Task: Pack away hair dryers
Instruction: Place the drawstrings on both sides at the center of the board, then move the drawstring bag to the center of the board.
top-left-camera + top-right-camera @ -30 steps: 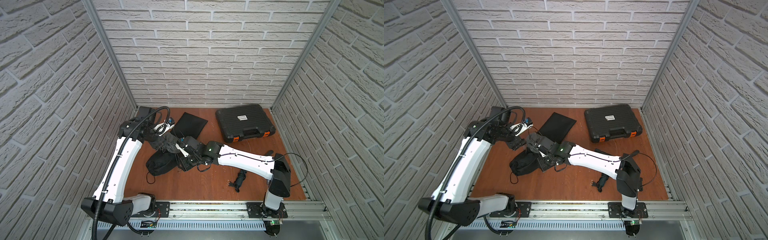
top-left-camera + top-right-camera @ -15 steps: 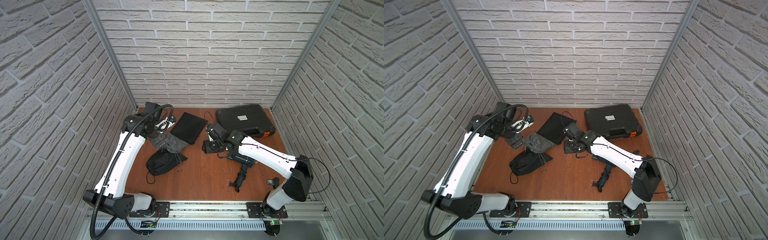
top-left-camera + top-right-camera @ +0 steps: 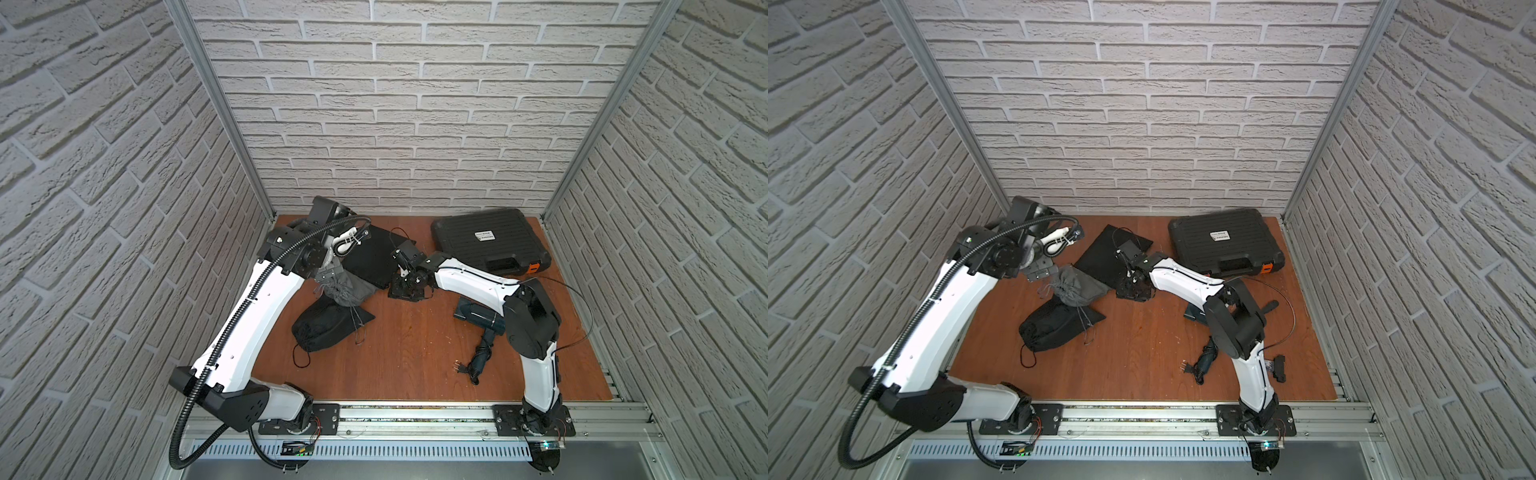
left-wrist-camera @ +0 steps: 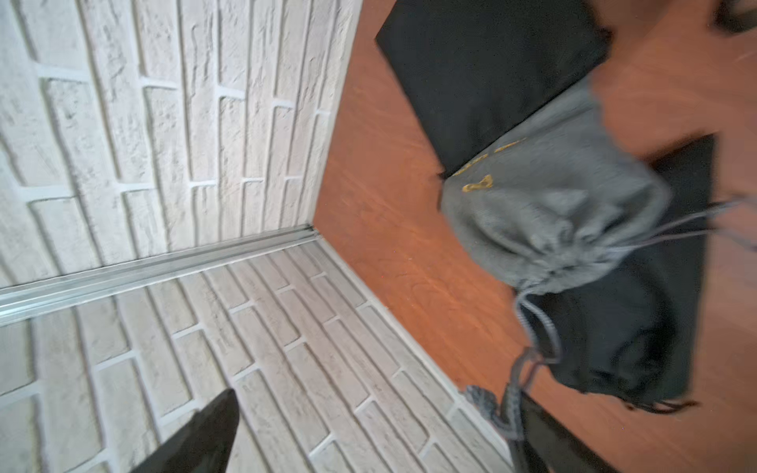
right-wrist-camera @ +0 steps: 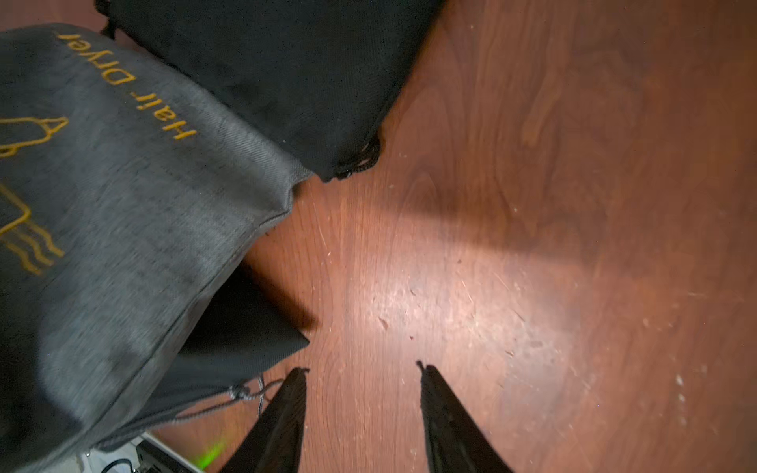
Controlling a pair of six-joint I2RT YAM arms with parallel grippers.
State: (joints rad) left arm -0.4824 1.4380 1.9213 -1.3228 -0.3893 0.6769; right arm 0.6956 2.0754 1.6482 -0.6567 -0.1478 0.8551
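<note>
At the left claw (image 4: pixel 377 395) we see the fingers (image 4: pixel 205 434) spread wide with nothing between them. The knotted end of a grey drawstring (image 4: pixel 489 403) lies against one finger; we cannot tell whether it is caught there. Just past it sits the grey pouch (image 4: pixel 553 204), bulging, mouth cinched, with gold "Hair Dryer" lettering readable in the right wrist view. It lies across two others and touches both: a flat black pouch (image 3: pixel 374 257) toward the back and a stuffed black pouch (image 3: pixel 324 328) toward the front. On the far side of the grey pouch the right claw (image 5: pixel 360 368) is partly spread and empty over bare worktop (image 5: pixel 491 245), just beside the grey pouch's closed end and the flat black pouch's corner. In both top views the claws flank the grey pouch, left at its mouth, right at its base. One dark teal hair dryer (image 3: pixel 478 314) lies on the worktop under the right arm (image 3: pixel 478 282), well apart from both claws, cord (image 3: pixel 482 353) bunched at the handle, plug (image 3: pixel 458 365) loose on the wood. Behind it the ribbed black case (image 3: pixel 490 245) with an orange latch (image 3: pixel 533 267) sits shut at the back right, near the dryer.
</note>
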